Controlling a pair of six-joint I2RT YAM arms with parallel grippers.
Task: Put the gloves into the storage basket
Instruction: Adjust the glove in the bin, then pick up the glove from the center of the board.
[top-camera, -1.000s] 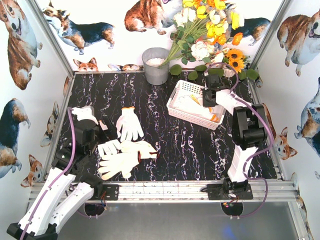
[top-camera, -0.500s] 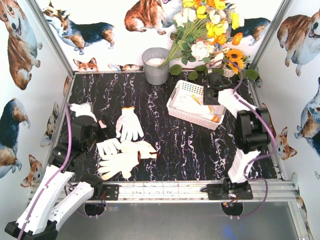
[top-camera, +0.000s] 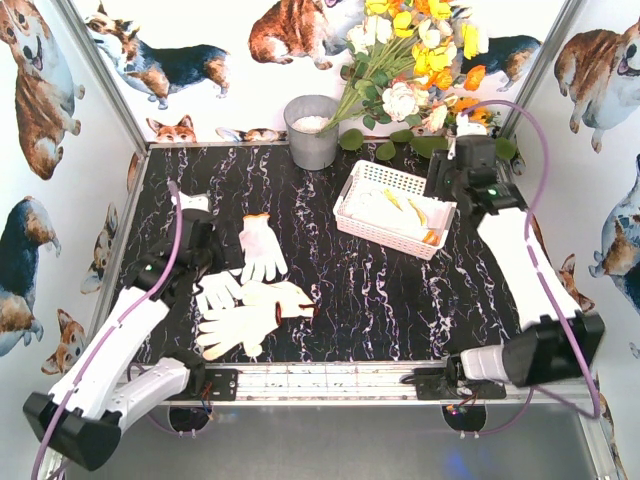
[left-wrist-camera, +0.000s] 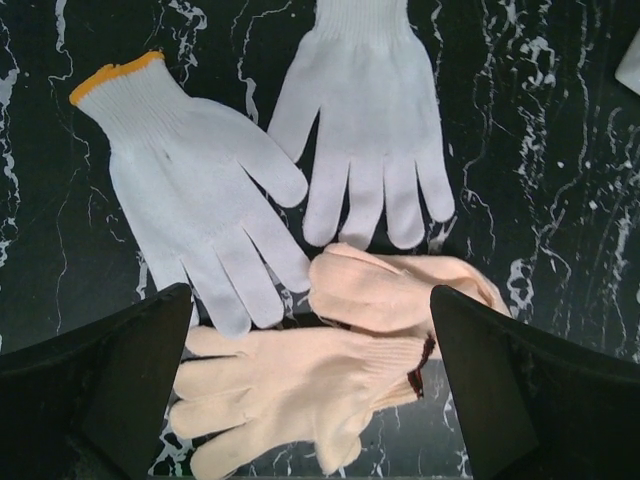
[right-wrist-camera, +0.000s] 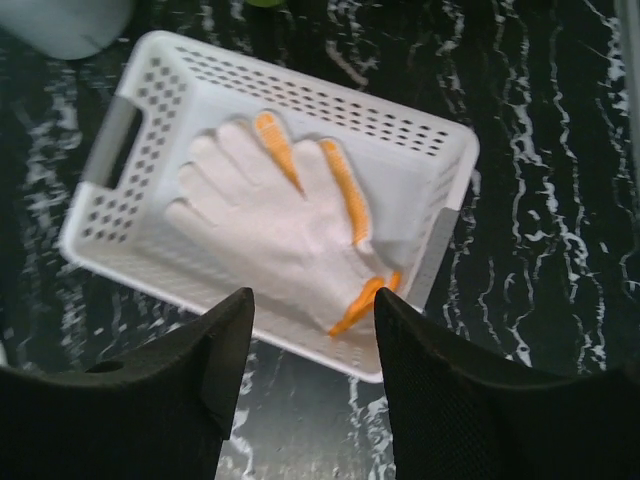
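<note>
Four gloves (left-wrist-camera: 370, 100) outside basket (right-wrist-camera: 320, 100); perhaps two inside.

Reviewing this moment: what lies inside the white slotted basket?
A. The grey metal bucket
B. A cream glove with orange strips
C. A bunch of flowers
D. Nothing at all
B: the right wrist view looks straight down into the storage basket, and a cream glove with orange strips lies flat on its floor, fingers spread.
</note>
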